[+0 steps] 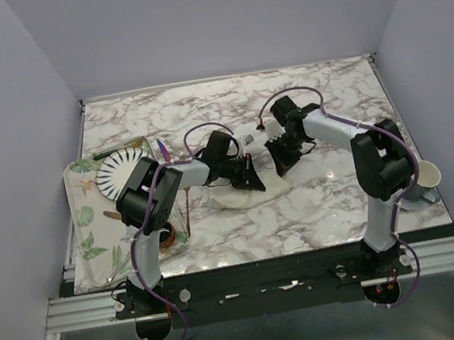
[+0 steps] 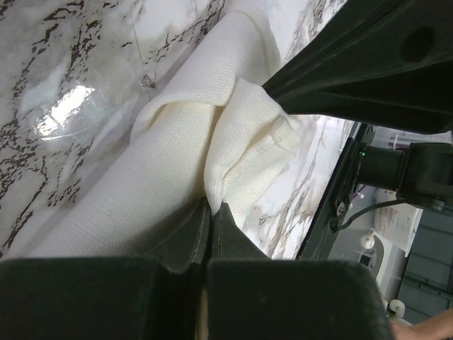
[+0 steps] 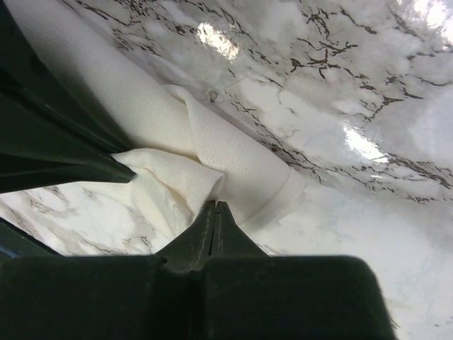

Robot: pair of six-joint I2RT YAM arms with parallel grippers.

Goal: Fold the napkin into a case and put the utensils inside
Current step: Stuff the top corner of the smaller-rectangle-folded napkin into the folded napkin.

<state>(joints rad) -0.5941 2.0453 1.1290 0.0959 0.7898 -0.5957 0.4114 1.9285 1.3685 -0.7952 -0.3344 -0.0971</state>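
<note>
Cloth is gathered at the middle of the marble table (image 1: 329,112): the cream napkin (image 1: 246,196) is seen lying as a long, loosely rolled band, with both arms brought together over it. The left gripper (image 1: 251,180) is pressed onto the band's middle, and the right gripper (image 1: 281,162) is set just beside it.

In the left wrist view the left gripper (image 2: 210,211) is seen with its jaws drawn together and a raised fold of the napkin (image 2: 141,184) pinched at their tips. The dark fingertip of the other arm is met by the same puckered fold at the upper right.

In the right wrist view the right gripper (image 3: 214,211) is likewise closed, a bunched flap of the napkin (image 3: 233,159) nipped between its tips, while the rest of the band is left flat on the marble.

A leaf-patterned tray (image 1: 87,234) is placed at the table's left edge, well apart from the napkin. A striped plate (image 1: 120,170) is carried on it, and a purple utensil (image 1: 161,150) is seen just beside the plate. A cup (image 1: 427,176) is seen at the right edge.
</note>
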